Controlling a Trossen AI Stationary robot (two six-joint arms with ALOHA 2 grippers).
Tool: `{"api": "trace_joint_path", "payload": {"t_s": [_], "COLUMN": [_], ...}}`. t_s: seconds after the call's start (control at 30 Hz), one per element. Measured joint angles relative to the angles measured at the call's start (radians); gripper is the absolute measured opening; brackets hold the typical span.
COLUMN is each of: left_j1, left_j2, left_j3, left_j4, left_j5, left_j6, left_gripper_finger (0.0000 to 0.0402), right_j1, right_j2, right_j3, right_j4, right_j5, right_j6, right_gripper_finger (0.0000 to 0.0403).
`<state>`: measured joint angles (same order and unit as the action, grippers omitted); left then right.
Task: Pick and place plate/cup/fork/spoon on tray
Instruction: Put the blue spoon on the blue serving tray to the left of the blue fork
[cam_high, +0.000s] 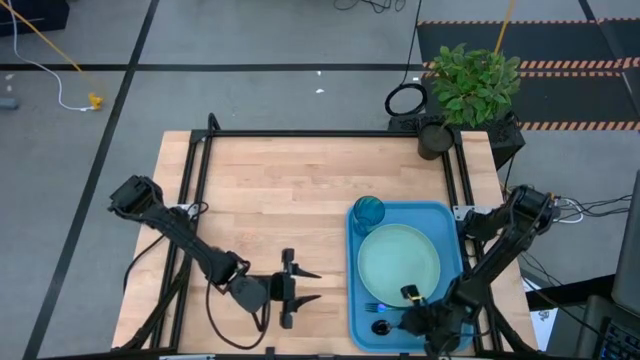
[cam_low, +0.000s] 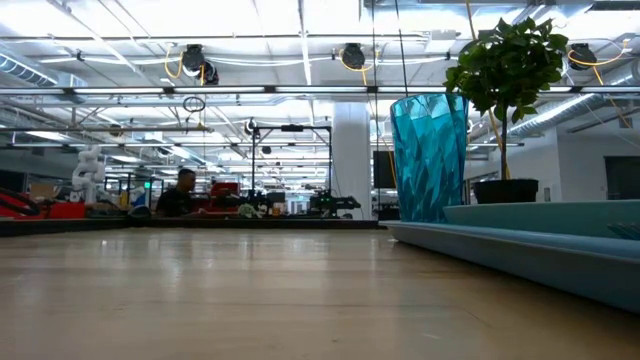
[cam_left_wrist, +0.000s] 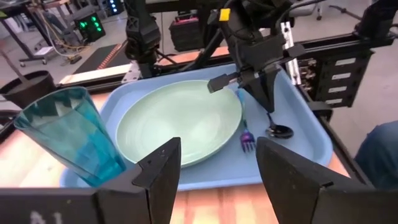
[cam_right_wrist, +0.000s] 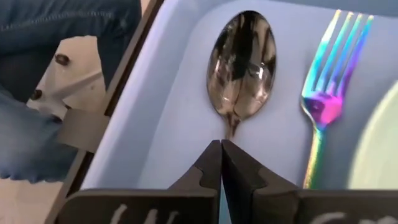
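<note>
the spoon (cam_right_wrist: 241, 62) handle lies hidden behind the closed right pincer (cam_right_wrist: 221, 163).

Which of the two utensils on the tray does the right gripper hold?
The spoon, with the dark shiny oval bowl. The right gripper is shut on its handle, while the fork with iridescent tines lies free beside it, next to the plate.

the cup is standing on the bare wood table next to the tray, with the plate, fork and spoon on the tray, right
Not quite. The high view shows the cup standing on the tray itself, in a corner beside the plate. The fork and spoon do lie on the tray.
</note>
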<state>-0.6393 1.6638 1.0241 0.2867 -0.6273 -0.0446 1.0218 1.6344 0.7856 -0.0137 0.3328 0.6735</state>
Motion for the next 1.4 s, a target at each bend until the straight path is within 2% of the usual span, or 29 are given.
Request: {"api": "trace_joint_path", "payload": {"t_s": [0.2, 0.47, 0.9, 1.4], "left_j1": [0.042, 0.095, 0.101, 0.101], "left_j2": [-0.001, -0.001, -0.001, -0.001], "left_j3": [0.000, 0.000, 0.000, 0.000], "left_j4": [0.002, 0.001, 0.001, 0.001], "left_j5": [0.063, 0.131, 0.133, 0.133], "left_j6": [0.036, 0.043, 0.042, 0.041], "left_gripper_finger": [0.0211, 0.0211, 0.0211, 0.0211], "right_j1": [0.000, -0.001, 0.016, 0.022], "right_j2": [-0.027, -0.026, -0.026, -0.026], "right_j3": [0.001, 0.001, 0.001, 0.001], "right_j4": [-0.041, -0.128, -0.125, -0.102], "right_j5": [-0.007, -0.050, -0.022, -0.050], "right_j6": [0.007, 0.099, 0.204, 0.204], "right_gripper_finger": [0.0000, 0.0000, 0.0000, 0.0000]}}
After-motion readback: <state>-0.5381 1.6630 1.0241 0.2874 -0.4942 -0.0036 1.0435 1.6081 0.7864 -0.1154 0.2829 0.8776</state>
